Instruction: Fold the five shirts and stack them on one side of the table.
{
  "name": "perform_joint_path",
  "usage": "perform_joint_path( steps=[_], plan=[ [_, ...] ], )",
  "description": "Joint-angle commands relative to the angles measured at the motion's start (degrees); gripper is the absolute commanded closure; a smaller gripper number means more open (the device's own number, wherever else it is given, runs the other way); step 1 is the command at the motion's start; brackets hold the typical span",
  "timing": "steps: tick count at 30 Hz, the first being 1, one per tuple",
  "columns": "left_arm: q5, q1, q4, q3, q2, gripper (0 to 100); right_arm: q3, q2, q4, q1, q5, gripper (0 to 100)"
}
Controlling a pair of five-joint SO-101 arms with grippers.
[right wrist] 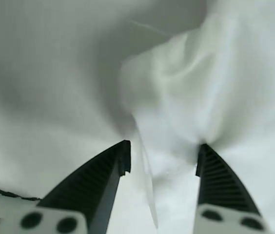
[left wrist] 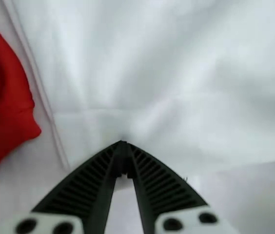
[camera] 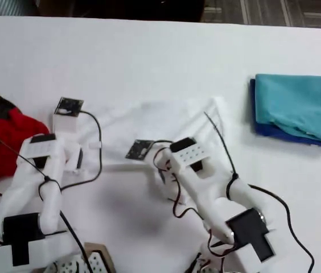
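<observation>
Left gripper (left wrist: pixel 122 158) is clamped on the white shirt (camera: pixel 160 122); right gripper (right wrist: pixel 163 158) stands open astride a ridge. Close it squarely there; lift both evenly.

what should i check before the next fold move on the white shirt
1. Left gripper closed on the white shirt at its edge: ok.
2. Right gripper gripping the cloth: not ok; it is open, its fingers either side of a raised fold.
3. White shirt lying flat: not ok; it is bunched up at the right gripper.
4. Red shirt out of the left gripper's pinch: ok; it lies beside the white shirt's hem.
5. Stack in place: ok; the folded teal shirt lies on the blue shirt, across the table from the red one.
</observation>
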State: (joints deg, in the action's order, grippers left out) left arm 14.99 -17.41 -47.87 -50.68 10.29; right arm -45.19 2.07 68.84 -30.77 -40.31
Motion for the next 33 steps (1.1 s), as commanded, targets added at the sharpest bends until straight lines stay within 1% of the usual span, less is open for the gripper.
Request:
perform_joint_path(
  steps=[1,3,4,7,9,11,13,17,20,23,25,30,33],
  plan=[
    [-0.26,-0.35,0.00,2.15,0.00,97,-0.79,-4.35,-1.80,-1.01,-0.18,79.0],
    [-0.26,-0.35,0.00,2.15,0.00,97,0.00,-5.85,-3.38,-0.22,-0.09,80.7],
    [-0.26,-0.35,-0.09,2.15,0.00,97,0.88,-6.46,-3.21,0.04,-0.09,83.9],
    [-0.18,-0.35,-0.09,2.15,0.00,97,2.99,-7.96,-2.68,0.31,-0.09,99.2],
    [-0.18,-0.44,-0.09,2.15,0.00,97,3.87,-8.40,-2.68,0.31,-0.09,96.2],
    [-0.18,-0.44,-0.09,2.15,0.00,97,5.10,-8.40,-2.77,0.31,-0.09,98.3],
    [-0.18,-0.44,-0.09,2.15,0.00,97,6.51,-8.31,-2.68,0.75,-0.18,97.8],
    [-0.18,-0.35,-0.09,2.15,0.00,97,11.16,-8.31,0.22,3.74,-0.62,97.9],
    [-0.18,-0.35,0.00,2.15,0.00,97,17.85,-8.31,5.93,7.16,-1.41,97.9],
    [-0.18,-0.35,0.00,2.15,0.00,97,25.23,-8.31,11.03,9.80,-5.63,97.9],
    [-0.18,-0.35,0.00,2.15,0.00,97,30.68,-8.84,13.49,11.03,-7.03,97.9],
    [-0.18,-0.35,0.00,2.15,0.00,97,40.35,-9.63,14.37,12.35,-7.91,97.9],
    [-0.18,-0.35,0.00,2.15,0.00,97,45.63,-14.20,14.37,12.09,-7.82,97.9]
  ],
)
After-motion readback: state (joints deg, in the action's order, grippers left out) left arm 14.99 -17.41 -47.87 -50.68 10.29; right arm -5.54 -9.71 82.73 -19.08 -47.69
